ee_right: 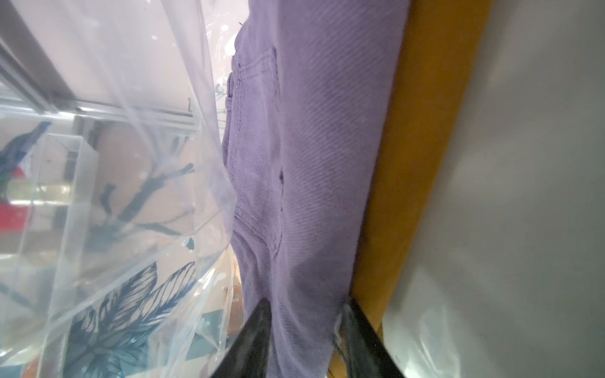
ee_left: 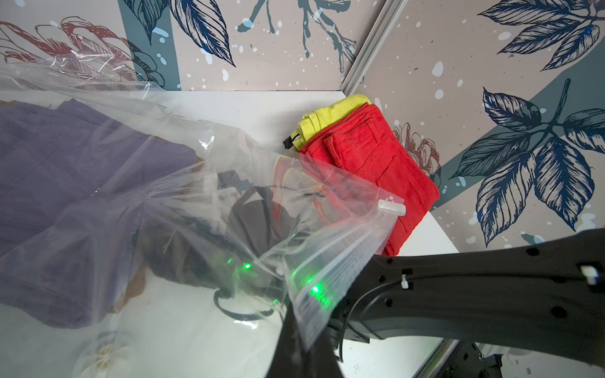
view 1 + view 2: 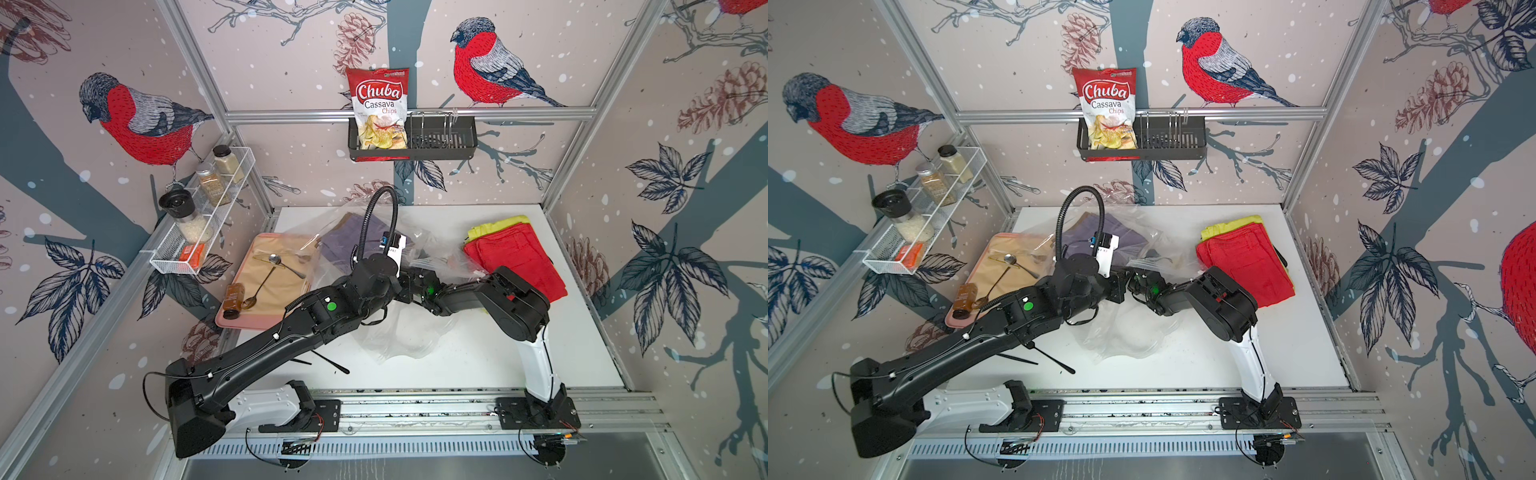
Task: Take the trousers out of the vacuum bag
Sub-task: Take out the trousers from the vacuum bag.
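Our left gripper (image 2: 296, 314) pinches the clear crinkly plastic vacuum bag (image 2: 203, 183); our right gripper (image 1: 306, 314), still part open, straddles folded purple cloth trousers (image 1: 311, 163) inside. The touching mustard-brown pair (image 1: 419, 163) may drag along, we judge.

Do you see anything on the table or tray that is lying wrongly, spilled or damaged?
The brown bottle lies on its side at the near corner of the pink tray, next to a spoon. Two black sticks lie loose on the table, partly under the left arm. Nothing looks spilled or damaged.
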`<state>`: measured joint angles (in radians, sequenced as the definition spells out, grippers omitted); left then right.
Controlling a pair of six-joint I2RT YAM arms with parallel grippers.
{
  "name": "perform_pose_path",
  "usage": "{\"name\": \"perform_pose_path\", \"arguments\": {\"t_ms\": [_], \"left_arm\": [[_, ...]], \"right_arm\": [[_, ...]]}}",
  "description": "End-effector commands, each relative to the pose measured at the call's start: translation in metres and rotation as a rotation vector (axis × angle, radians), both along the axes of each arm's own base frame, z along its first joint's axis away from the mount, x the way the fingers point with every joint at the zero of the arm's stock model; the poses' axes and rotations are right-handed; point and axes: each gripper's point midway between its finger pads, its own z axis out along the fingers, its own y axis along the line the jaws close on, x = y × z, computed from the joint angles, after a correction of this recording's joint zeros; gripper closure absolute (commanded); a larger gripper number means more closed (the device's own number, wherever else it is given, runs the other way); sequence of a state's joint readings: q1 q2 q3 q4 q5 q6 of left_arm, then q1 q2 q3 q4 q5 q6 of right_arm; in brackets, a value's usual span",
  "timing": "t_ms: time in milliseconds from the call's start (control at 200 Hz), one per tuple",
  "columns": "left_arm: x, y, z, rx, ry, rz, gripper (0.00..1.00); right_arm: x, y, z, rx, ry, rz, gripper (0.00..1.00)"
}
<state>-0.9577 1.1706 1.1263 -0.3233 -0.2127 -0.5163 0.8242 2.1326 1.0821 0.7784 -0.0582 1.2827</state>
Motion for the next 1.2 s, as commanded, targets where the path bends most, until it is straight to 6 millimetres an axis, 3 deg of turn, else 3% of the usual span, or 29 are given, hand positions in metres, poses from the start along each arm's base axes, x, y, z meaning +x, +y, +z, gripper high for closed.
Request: {"name": "perform_pose_path", "arguments": {"t_ms": [0,235,610,930,1056,1196], "left_arm": [[0.006,-0.003,0.013,-0.032,-0.040,0.008,1.00],[0.006,-0.003,0.009,-0.024,-0.035,0.010,1.00],[0.006,-0.004,0.009,-0.028,-0.032,0.010,1.00],[0.005,-0.002,0.007,-0.026,-0.030,0.013,1.00],[0.006,-0.001,0.009,-0.025,-0.035,0.019,1.00],[0.008,0.001,0.010,-0.012,-0.044,0.030,1.00]], "right_arm": [[0.004,-0.004,0.002,-0.013,-0.004,-0.024,0.60],[0.006,0.001,-0.002,0.001,0.004,-0.010,0.57],[0.016,0.017,0.008,0.031,-0.024,0.013,0.58],[0.023,0.029,-0.003,0.031,0.000,0.024,0.59],[0.025,0.028,-0.003,0.038,0.007,0.015,0.71],[0.024,0.024,0.009,0.049,-0.028,0.019,0.92]]}}
